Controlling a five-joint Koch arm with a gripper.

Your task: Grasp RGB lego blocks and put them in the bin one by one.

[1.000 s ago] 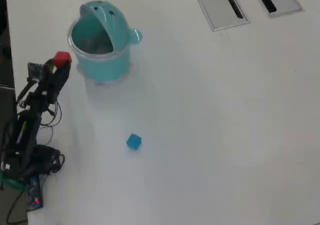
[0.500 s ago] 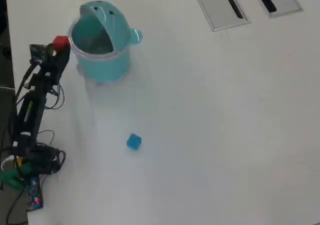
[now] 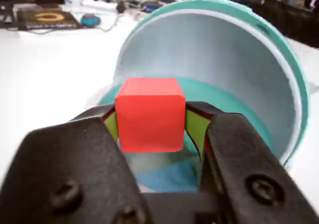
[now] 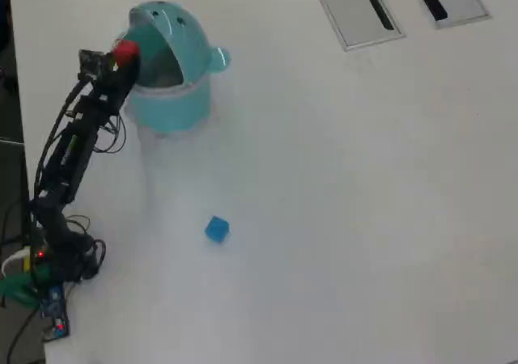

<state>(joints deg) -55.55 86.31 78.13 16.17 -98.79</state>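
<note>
Overhead view: my red block [image 4: 125,52] has moved from beside the bin [image 4: 174,97] to over its left rim. Wrist view shows it square-on, clamped between my gripper [image 3: 152,127] jaws. The blue block [image 4: 216,229] lies well apart on the table [image 4: 348,202].

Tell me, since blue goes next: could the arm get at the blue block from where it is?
Probably yes: the blue block lies alone on open table, though the end effector first must drop its red block.

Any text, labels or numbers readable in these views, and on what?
None can be read.
Dark flat item at the wrist view's far edge: an orange ring mark, too blurred to read.
Red block, bin, blue block: no markings visible.
</note>
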